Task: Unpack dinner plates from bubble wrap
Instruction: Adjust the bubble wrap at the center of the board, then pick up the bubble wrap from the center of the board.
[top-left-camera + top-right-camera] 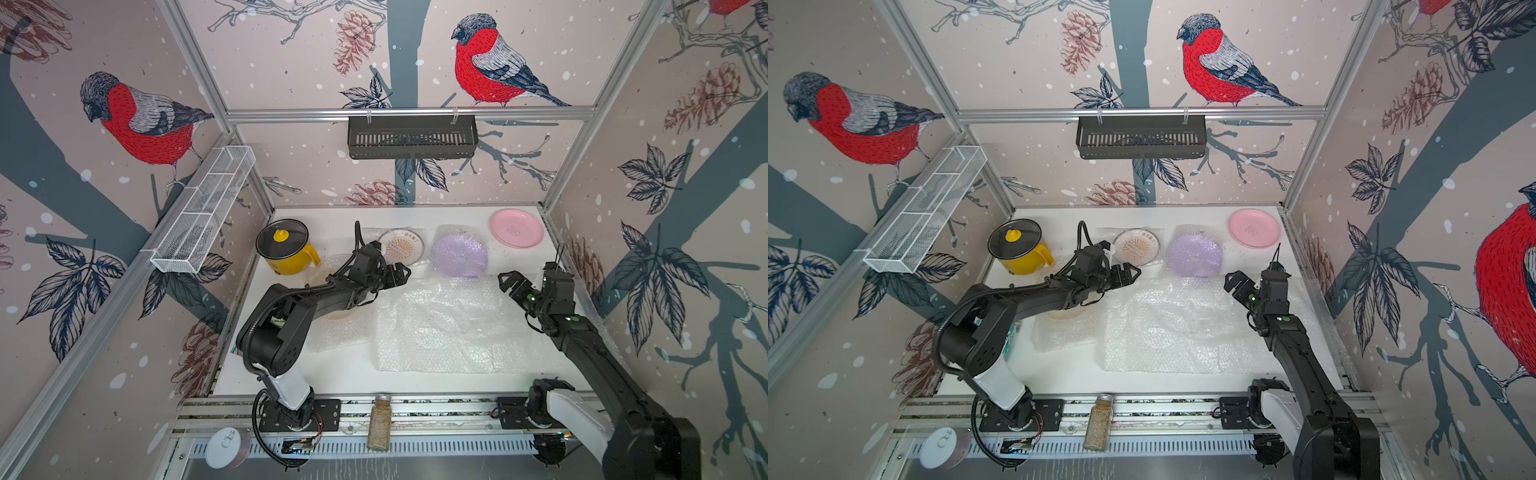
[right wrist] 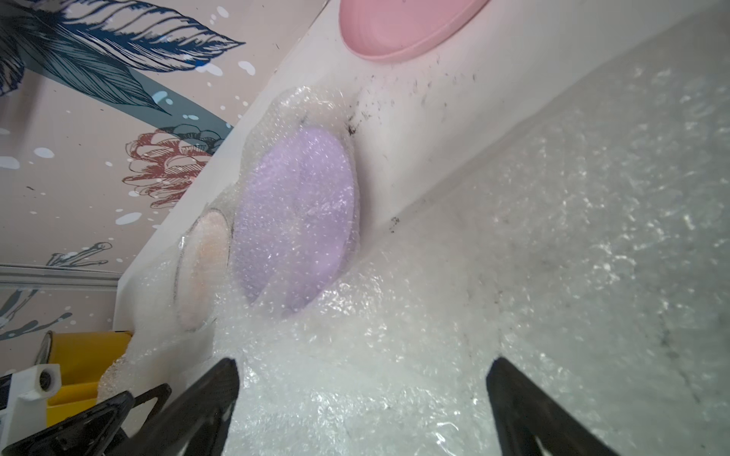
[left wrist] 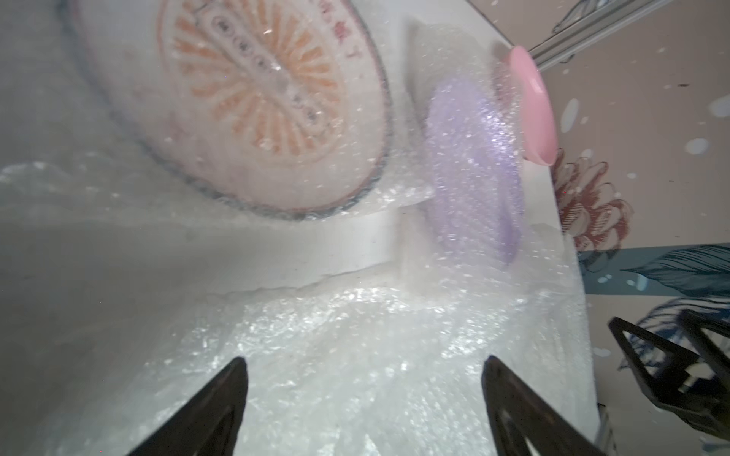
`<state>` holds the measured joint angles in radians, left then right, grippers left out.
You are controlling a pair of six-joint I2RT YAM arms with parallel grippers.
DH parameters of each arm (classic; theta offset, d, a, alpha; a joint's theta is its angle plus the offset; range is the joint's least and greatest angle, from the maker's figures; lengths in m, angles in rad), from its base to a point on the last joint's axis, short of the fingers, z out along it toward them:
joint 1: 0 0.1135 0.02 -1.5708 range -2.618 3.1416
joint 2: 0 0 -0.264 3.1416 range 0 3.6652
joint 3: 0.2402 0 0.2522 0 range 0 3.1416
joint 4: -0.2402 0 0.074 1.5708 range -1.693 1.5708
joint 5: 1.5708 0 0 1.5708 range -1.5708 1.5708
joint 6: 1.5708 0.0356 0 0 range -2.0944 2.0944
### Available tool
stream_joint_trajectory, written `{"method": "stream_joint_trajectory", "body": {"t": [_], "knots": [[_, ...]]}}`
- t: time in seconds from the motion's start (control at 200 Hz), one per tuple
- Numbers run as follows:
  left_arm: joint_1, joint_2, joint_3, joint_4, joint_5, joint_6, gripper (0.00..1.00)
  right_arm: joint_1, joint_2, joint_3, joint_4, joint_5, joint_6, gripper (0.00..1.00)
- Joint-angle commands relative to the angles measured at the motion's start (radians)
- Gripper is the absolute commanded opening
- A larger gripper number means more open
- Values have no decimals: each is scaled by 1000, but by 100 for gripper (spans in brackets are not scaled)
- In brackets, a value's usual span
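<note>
Yellow pot [image 1: 289,255] stands far left on the table [image 1: 332,376]. Next, the left claw [image 1: 400,275], jaws apart and empty, hovers by the wrapped sunburst plate [image 1: 403,246]. Then comes the wrapped lilac plate [image 1: 459,254] behind a loose bubble wrap sheet [image 1: 449,328], the right claw [image 1: 508,282], likewise apart, and the bare pink plate [image 1: 516,228].

We look into a robotics lab test cell: an aluminium frame [image 1: 409,112] walled with bullfinch-print panels [image 1: 291,50], a left arm [image 1: 328,297] and a right arm [image 1: 590,345] bolted to a slotted rail [image 1: 436,409] fronting a white tabletop [image 1: 332,374], a yellow pot [image 1: 286,253] on it.
</note>
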<state>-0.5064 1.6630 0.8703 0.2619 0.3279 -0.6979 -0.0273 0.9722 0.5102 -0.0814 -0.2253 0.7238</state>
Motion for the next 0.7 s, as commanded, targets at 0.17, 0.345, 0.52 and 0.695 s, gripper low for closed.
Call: {"method": "stream_joint_trajectory", "body": {"t": [0.17, 0.345, 0.52, 0.695], "knots": [[-41, -296, -105, -9, 147, 11, 94, -5, 318, 222, 36, -47, -56, 96], [-210, -447, -196, -55, 89, 32, 98, 6, 580, 396, 40, 2, -100, 79], [-337, -495, -276, -37, 73, 15, 98, 18, 763, 514, 13, -25, -142, 74], [-377, -486, -337, 20, 64, -5, 98, 47, 863, 563, 3, -34, -167, 68]]}}
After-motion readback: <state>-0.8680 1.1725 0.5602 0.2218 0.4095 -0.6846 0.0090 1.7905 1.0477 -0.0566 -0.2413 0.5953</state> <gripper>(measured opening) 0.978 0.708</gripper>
